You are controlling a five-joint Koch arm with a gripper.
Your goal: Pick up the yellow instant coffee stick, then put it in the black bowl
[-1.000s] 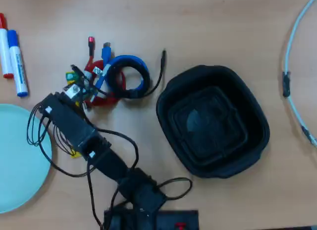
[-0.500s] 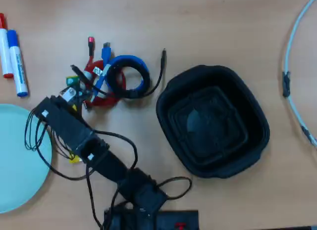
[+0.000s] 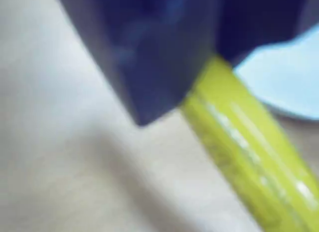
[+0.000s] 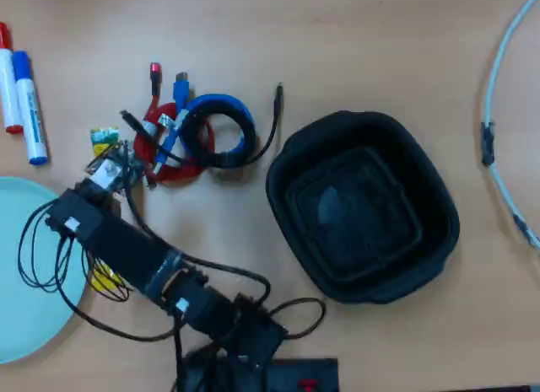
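Black bowl [image 4: 363,219] sits empty at right on the surface [image 4: 354,46]. Arm [image 4: 126,244] covers most of the yellow instant coffee stick [image 3: 249,157]; green end shows beside the plate [image 4: 25,316]. Pincer [image 4: 105,160] state: closed on the stick. Judgement: keep firm mid-stick grip while carrying, keep clear of cable bundle [image 4: 198,135].

Overhead view: plate [image 4: 25,265] far left, bowl [image 4: 363,215] right, cables [image 4: 198,139] between

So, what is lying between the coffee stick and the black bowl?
In the overhead view, the coiled cables lie between the yellow instant coffee stick and the black bowl; otherwise bare table.
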